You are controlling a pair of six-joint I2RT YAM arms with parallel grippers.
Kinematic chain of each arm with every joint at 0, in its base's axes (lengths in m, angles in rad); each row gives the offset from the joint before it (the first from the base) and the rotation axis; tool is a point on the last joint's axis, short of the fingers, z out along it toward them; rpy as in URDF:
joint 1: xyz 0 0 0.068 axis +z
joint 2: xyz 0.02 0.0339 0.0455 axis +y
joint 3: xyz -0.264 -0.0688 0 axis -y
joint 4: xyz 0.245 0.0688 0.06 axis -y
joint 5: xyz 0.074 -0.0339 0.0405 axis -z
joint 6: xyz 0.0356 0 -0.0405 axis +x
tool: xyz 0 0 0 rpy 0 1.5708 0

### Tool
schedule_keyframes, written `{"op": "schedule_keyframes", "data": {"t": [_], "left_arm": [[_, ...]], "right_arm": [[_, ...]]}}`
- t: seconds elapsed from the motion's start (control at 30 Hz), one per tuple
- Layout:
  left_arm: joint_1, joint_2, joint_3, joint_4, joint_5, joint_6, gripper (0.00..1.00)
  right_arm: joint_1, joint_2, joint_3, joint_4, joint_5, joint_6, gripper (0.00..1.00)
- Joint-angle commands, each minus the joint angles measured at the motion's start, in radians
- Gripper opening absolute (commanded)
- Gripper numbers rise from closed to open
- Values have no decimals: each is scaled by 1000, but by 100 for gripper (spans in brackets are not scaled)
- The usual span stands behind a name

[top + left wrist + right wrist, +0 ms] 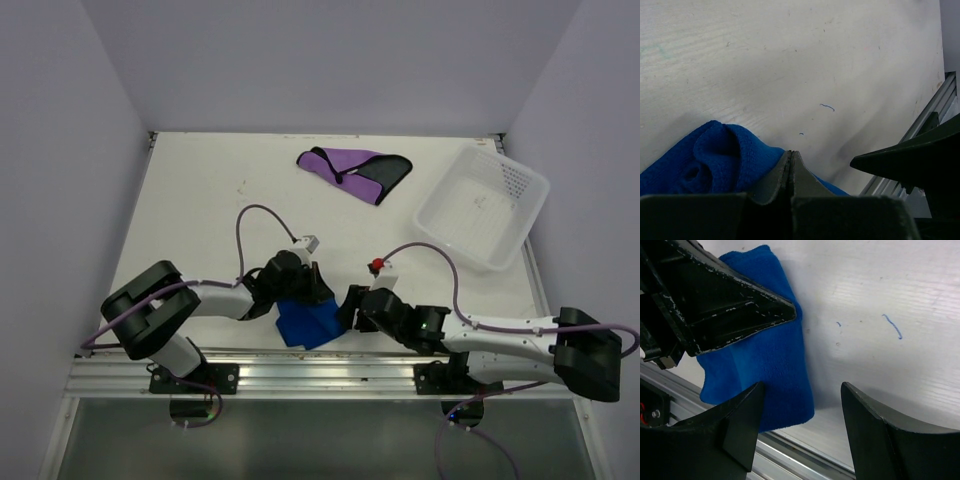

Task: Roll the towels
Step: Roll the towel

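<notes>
- Left gripper (791, 152) is clamped fully together, its tips against the blue towel (765, 365).
- Right gripper (802, 385) gapes wide at that towel's near edge, holding nothing.

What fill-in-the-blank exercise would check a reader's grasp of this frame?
1. The soft royal blue towel lies between the two hands at the ____ edge of the white table.
2. The left hand is ____.
3. The right hand stands ____ beside the blue towel.
4. The far towel, left of the white perforated plastic basket, is ____ with a black section.
Missing words: near; shut; open; purple.
</notes>
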Motion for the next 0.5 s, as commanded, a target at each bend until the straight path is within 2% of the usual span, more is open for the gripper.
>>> {"op": "schedule_keyframes", "data": {"t": [0.0,0.27,0.37,0.4,0.47], "left_arm": [[-1,-4,-34,-100,-36,16,0],[-1,-27,-56,-97,-59,5,0],[-1,-39,-68,-97,-77,-1,0],[-1,-41,-70,-97,-79,-1,0],[-1,-46,-77,-104,-94,-5,0]], "right_arm": [[-5,60,1,148,-109,11,66],[-1,171,-11,236,-175,11,66],[7,180,-30,251,-175,19,61],[13,180,-30,253,-174,19,56],[21,183,-25,249,-172,13,52]]}}
